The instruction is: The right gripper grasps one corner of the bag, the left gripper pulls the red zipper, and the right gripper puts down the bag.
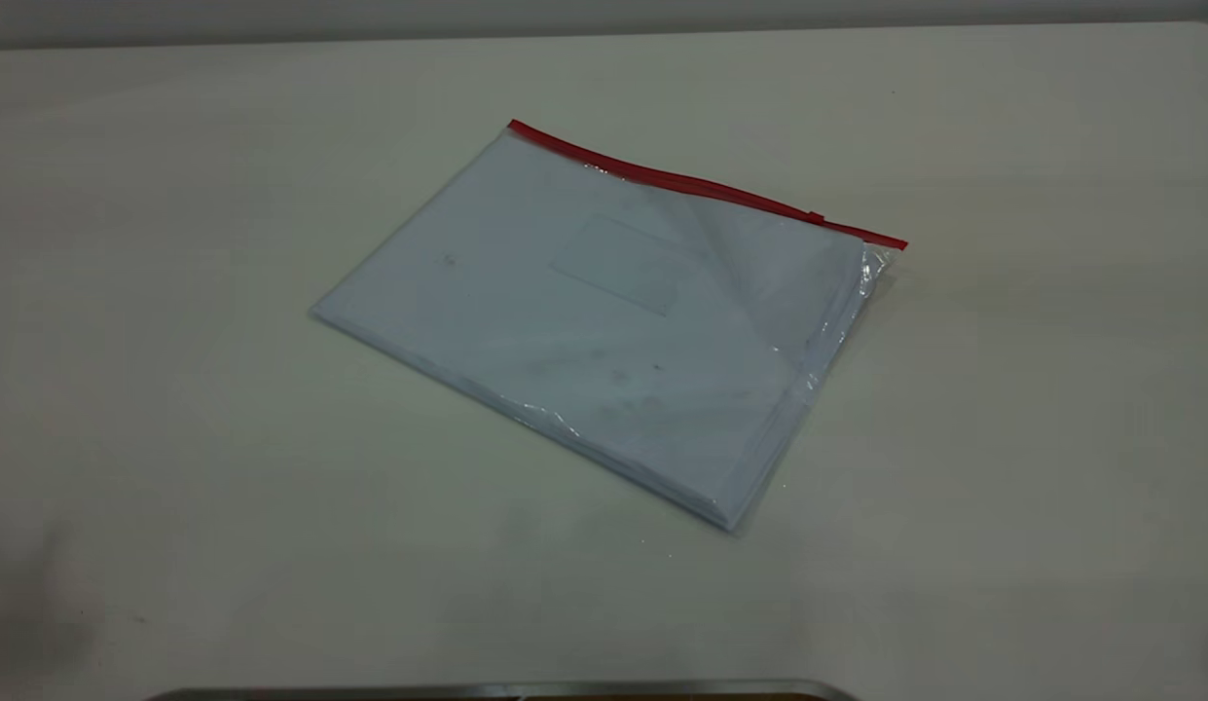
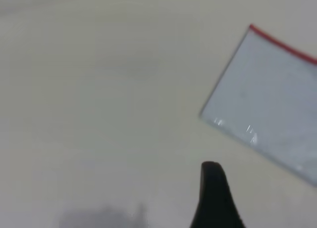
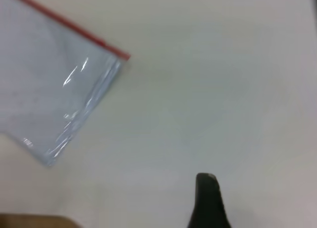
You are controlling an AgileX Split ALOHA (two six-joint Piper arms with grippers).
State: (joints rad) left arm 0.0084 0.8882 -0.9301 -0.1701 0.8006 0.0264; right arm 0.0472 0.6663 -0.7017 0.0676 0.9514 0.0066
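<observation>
The bag point(image 1: 604, 321) lies flat on the pale table, a clear bluish-white pouch with a faint rectangular patch. The red zipper point(image 1: 681, 181) runs along its far long edge, and the small slider tab point(image 1: 816, 216) sits near the right end. Neither gripper shows in the exterior view. In the left wrist view the left gripper point(image 2: 212, 169) shows as one black wedge above bare table, apart from the bag's left corner point(image 2: 262, 94). In the right wrist view the right gripper point(image 3: 206, 180) shows as one black wedge, apart from the bag's right corner point(image 3: 54, 94).
The table point(image 1: 175, 438) is pale and bare around the bag. A dark metal-edged strip point(image 1: 506, 691) lies along the near edge. The table's far edge point(image 1: 273, 41) runs along the top.
</observation>
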